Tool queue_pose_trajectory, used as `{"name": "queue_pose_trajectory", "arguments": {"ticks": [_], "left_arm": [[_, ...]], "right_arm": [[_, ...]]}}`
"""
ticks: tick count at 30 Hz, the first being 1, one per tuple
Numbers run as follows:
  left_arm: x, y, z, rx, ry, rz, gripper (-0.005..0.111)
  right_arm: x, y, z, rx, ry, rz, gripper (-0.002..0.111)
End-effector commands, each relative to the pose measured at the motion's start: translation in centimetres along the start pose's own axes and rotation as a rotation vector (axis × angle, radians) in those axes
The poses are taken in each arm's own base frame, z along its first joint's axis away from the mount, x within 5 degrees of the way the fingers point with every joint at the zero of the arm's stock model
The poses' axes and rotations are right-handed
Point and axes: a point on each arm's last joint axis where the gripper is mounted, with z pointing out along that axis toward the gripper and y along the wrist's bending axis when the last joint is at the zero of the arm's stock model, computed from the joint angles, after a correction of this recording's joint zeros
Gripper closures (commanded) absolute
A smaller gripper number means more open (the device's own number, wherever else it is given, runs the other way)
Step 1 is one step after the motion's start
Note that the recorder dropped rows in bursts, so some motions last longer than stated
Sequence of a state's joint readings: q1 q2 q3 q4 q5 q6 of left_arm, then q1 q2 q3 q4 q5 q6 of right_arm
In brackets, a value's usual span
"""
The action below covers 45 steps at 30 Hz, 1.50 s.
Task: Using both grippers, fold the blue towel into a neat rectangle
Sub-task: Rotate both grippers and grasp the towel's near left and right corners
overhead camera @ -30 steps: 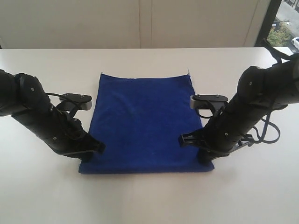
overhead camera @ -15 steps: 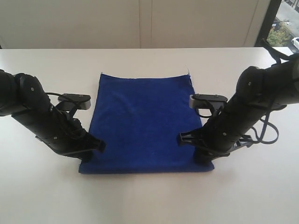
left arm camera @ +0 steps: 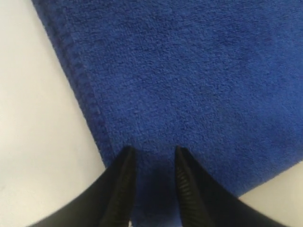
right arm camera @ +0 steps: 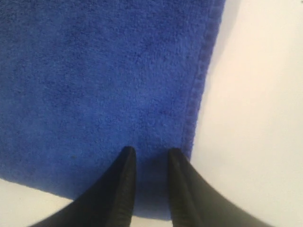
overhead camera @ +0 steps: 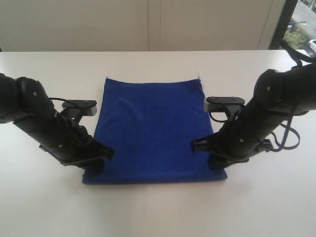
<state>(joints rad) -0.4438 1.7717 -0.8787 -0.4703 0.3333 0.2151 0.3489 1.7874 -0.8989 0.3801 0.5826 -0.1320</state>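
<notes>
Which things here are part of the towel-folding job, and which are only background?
Part of the job: blue towel; left gripper; right gripper, both with jaws parted over the towel's near corners.
Only background: white table; wall; window.

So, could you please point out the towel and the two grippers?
towel [overhead camera: 150, 123], exterior view, middle of the cloth.
left gripper [left arm camera: 153, 151], left wrist view, midway between its fingertips.
right gripper [right arm camera: 151, 151], right wrist view, midway between its fingertips.
</notes>
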Motion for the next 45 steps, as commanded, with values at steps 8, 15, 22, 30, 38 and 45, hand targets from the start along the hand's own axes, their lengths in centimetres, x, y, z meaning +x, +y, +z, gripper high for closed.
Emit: {"name": "queue_pose_trajectory", "arguments": {"ticks": [8,15,22,30,38,45], "left_arm": [[1.3,-0.2,-1.1,-0.001,0.065,0.047,0.062],[1.1,-1.2,-4.8,0.014,-0.048,0.082,0.062],[1.7,-2.3,-8.2,0.037,-0.11,0.218,0.064],[3.2,-3.0,-9.7,0.08,-0.045,0.646,0.107],[3.3,-2.4,-6.8,0.141,0.094,0.784,0.107],[2.7,-1.8,-5.5,0.107,0.076,0.865,0.093]], "right_arm": [[0.0,0.2,-1.3,-0.001,-0.039,0.008,0.074],[-0.1,1.0,-4.7,-0.024,-0.147,-0.02,0.074],[1.1,1.7,-7.8,-0.04,-0.15,-0.231,0.087],[2.4,2.3,-8.3,-0.058,-0.06,-0.619,0.108],[2.5,3.7,-6.4,-0.059,-0.038,-1.045,0.101],[2.3,2.8,-3.4,-0.052,0.07,-1.154,0.068]]}}
